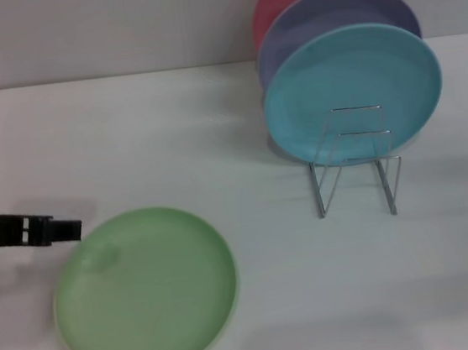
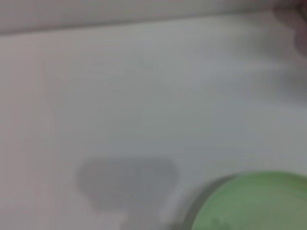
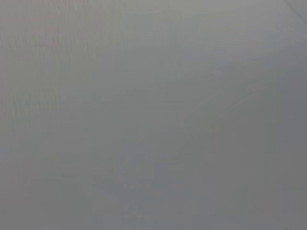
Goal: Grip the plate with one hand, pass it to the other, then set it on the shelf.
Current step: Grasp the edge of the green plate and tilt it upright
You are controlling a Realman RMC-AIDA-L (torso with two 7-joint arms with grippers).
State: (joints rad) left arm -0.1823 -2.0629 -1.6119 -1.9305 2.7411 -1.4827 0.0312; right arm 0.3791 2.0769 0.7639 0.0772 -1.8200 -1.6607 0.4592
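Nearest lies the green plate [image 1: 146, 291], flat on the white table [image 1: 128, 136], so its rim is free. Left gripper [image 1: 71, 231] waits just beside that rim; whether its jaws are parted, I cannot tell. Wire rack [image 1: 355, 161] holds the other plates upright.

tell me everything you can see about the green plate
The green plate is round, plain light green and matte, with a shallow raised rim and a faint shadow near its far-left edge. It lies flat on the white table, near the front left. The left gripper sits just beside its far-left rim; contact cannot be told.
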